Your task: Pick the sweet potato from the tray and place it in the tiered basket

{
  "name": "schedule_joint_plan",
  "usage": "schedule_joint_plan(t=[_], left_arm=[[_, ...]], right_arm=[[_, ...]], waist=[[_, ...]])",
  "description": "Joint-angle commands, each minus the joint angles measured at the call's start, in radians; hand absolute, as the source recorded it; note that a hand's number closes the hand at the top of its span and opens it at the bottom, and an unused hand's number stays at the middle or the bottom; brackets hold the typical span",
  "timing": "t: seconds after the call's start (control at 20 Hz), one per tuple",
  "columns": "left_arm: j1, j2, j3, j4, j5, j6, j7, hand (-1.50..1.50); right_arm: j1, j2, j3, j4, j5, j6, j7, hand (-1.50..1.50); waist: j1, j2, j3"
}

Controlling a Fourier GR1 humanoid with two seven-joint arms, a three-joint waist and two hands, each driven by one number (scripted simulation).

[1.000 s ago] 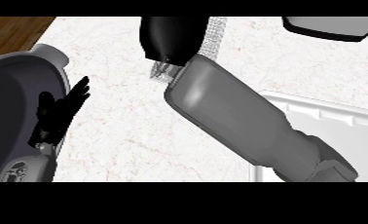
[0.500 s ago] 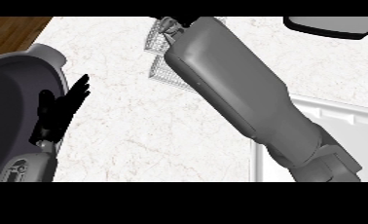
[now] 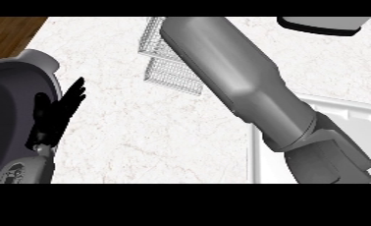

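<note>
Grey metal fills the head view: the right forearm has stretched farther away than a moment ago, across the wire tiered basket at the far middle. The right hand has slid past the far edge, so I cannot tell if it is open or holding anything. I think this is the drop-off step. The sweet potato shows nowhere, so I cannot say how it looks. The white tray sits near right. The left hand rests open at the left.
</note>
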Motion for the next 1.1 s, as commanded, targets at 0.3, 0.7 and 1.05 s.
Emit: schedule_joint_plan(t=[0.3, 0.7, 1.05], left_arm=[[0.0, 0.01, 0.026, -0.017, 0.013, 0.008, 0.011, 0.0], [0.06, 0.005, 0.018, 0.0, -0.008, 0.006, -0.041, 0.0], [0.06, -0.002, 0.015, -0.017, -0.003, 0.004, -0.04, 0.0]], right_arm=[[-0.214, 0.005, -0.005, 0.289, -0.027, 0.177, -0.147, 1.5], [-0.286, 0.005, -0.013, 0.411, -0.043, 0.284, -0.243, 1.5], [-0.232, 0.005, -0.155, 0.509, -0.177, 0.353, -0.106, -1.5]], waist=[[-0.029, -0.002, 0.003], [-0.037, -0.001, 0.002], [-0.036, 0.004, 0.003]])
